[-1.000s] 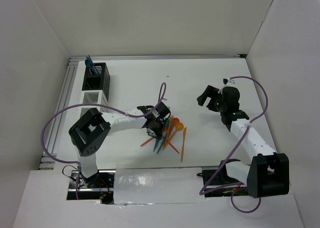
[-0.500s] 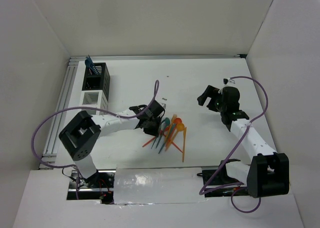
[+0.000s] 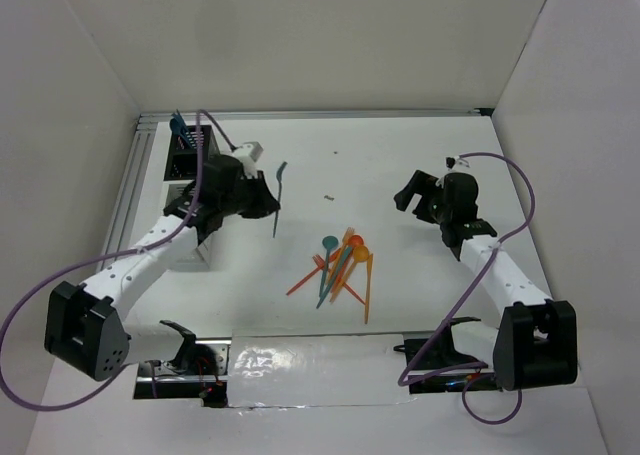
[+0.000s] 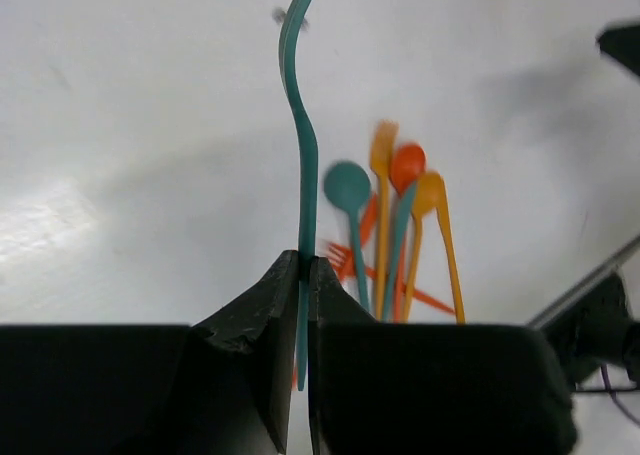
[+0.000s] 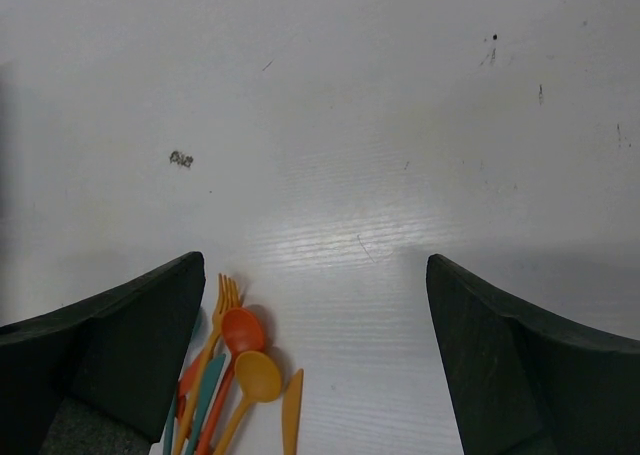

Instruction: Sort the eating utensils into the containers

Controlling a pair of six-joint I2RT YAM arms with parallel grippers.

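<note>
My left gripper (image 3: 270, 201) is shut on a teal utensil (image 3: 279, 197) and holds it above the table, just right of the bins. In the left wrist view the pinched teal utensil (image 4: 301, 155) rises from between the closed fingertips of the left gripper (image 4: 305, 263). The black bin (image 3: 190, 147) holds a blue utensil (image 3: 178, 126). The white bin (image 3: 183, 191) in front of it is partly hidden by my arm. A pile of utensils (image 3: 340, 265) in orange, red and teal lies at the table's middle. The pile also shows in the left wrist view (image 4: 395, 225) and in the right wrist view (image 5: 235, 365). My right gripper (image 3: 415, 193) is open and empty, right of the pile.
An aluminium rail (image 3: 135, 195) runs along the table's left edge beside the bins. White walls close in the back and sides. A foil-taped strip (image 3: 310, 360) lies at the near edge between the arm bases. A small dark speck (image 3: 327, 197) lies on the table.
My left gripper has risen from the pile and swung left and back towards the bins, carrying a teal utensil. The right arm has not moved.
</note>
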